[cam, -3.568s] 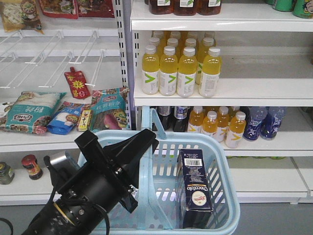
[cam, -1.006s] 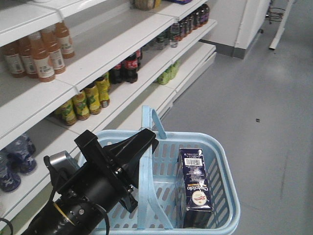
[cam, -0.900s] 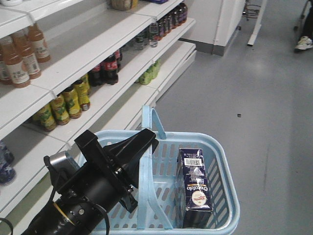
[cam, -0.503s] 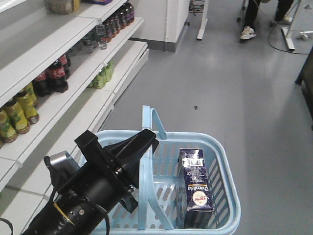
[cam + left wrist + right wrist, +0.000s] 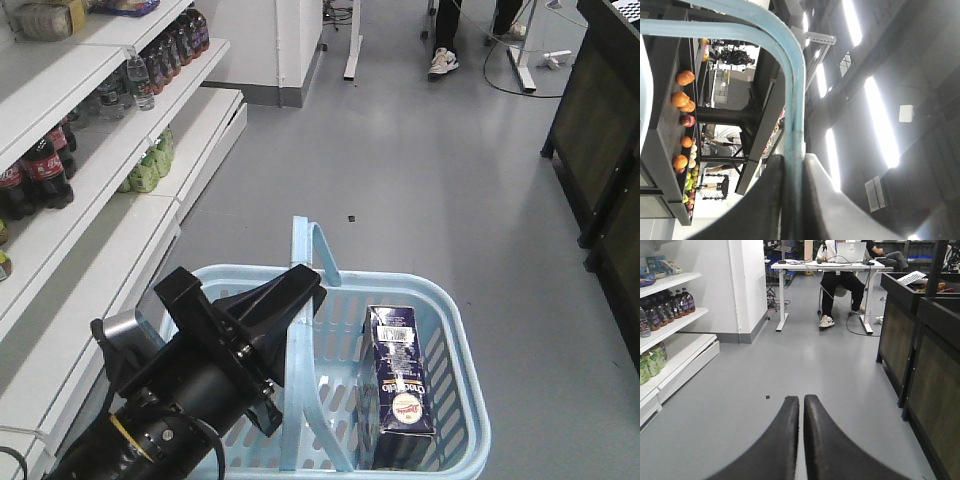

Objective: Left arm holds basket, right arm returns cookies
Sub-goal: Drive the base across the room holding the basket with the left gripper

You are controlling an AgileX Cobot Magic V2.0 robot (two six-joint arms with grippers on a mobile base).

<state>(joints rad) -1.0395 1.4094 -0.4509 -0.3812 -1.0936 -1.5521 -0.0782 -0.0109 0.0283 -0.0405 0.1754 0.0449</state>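
Observation:
The light blue basket (image 5: pixel 466 352) hangs low in the front view, held up by one swing handle (image 5: pixel 303 250). My left gripper (image 5: pixel 306 287), a black wedge, is shut on that handle; in the left wrist view the blue handle (image 5: pixel 796 90) runs between the two fingers of the left gripper (image 5: pixel 794 167). The cookies (image 5: pixel 399 384), a dark navy box with a white barcode on top, stand upright against the basket's right wall. In the right wrist view my right gripper (image 5: pixel 801 399) is shut with nothing in it, out over the grey floor. The right arm does not show in the front view.
White shelves with dark and green bottles (image 5: pixel 45 170) run along the left. A white wall corner (image 5: pixel 275 50) stands ahead. Dark wooden cabinets (image 5: pixel 605 130) line the right side. A seated person (image 5: pixel 840 285) at a white desk (image 5: pixel 827 264) is at the far end.
The whole view has swung away from the drink shelves toward the open aisle and cabinets. Basket, cookies and left arm keep the same place in the picture.

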